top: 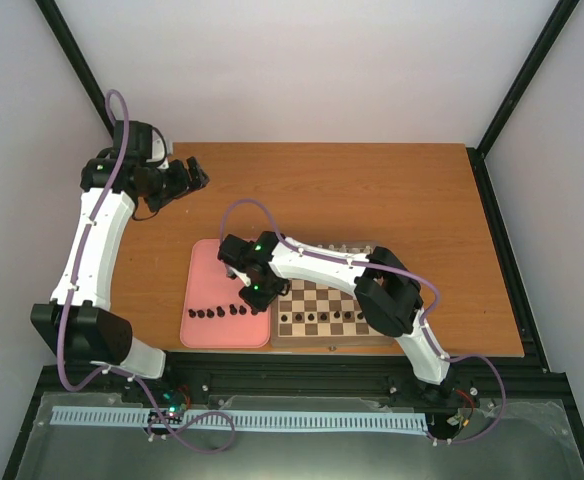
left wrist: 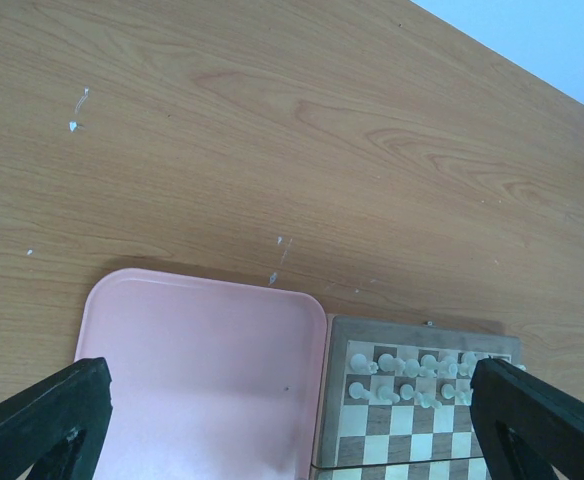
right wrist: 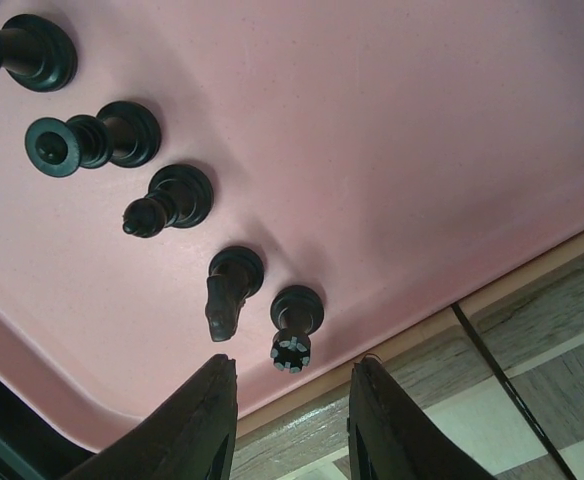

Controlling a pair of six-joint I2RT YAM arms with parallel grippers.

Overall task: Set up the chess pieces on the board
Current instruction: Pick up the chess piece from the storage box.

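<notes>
Seven black chess pieces [right wrist: 177,195] stand on the pink tray [right wrist: 422,120]; a row is already placed on the board [top: 317,298]. Right gripper [right wrist: 292,400] hovers half-open and empty at the rook [right wrist: 294,325]. Estimate: past halfway.

The chess pieces [right wrist: 177,195] are black, the tray [right wrist: 392,120] pink, the board [left wrist: 412,442] brown-checked.
</notes>
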